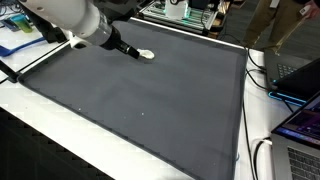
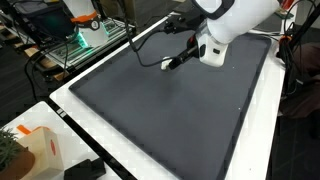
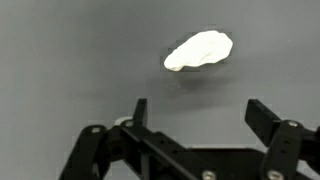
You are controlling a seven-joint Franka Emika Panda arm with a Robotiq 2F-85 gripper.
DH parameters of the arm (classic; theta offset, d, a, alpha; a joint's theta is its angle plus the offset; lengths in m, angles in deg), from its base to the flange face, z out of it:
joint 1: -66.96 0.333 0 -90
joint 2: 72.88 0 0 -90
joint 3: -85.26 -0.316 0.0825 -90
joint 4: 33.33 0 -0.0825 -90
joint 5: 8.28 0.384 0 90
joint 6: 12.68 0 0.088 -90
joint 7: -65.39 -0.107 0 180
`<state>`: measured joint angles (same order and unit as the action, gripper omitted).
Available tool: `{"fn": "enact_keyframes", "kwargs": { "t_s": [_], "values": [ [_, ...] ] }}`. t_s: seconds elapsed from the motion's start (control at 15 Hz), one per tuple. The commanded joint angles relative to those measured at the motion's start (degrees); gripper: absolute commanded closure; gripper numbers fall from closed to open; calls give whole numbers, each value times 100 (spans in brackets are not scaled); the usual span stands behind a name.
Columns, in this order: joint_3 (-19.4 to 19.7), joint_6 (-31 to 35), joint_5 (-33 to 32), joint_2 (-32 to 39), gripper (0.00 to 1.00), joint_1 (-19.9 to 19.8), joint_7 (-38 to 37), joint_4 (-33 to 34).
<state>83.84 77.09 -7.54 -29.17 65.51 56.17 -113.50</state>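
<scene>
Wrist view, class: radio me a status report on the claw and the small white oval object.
Claw open, empty. Small white oval object lies on dark grey mat, just ahead of claw, untouched. Nothing in between.

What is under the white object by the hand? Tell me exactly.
The white object lies on the dark grey mat, which shows all around it. Whatever is directly beneath it is covered. The open hand hangs near, not touching.

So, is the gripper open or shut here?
Open. In the wrist view the gripper shows its fingers wide apart, nothing between them; the white object lies on the grey mat, untouched.
</scene>
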Motion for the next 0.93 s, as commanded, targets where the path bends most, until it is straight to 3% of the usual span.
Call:
{"fn": "enact_keyframes", "kwargs": {
  "t_s": [0.0,0.87],
  "values": [
    [136,-515,151,422,0,64,-109,545],
    [180,-1214,332,1135,0,55,-335,1435]
  ]
}}
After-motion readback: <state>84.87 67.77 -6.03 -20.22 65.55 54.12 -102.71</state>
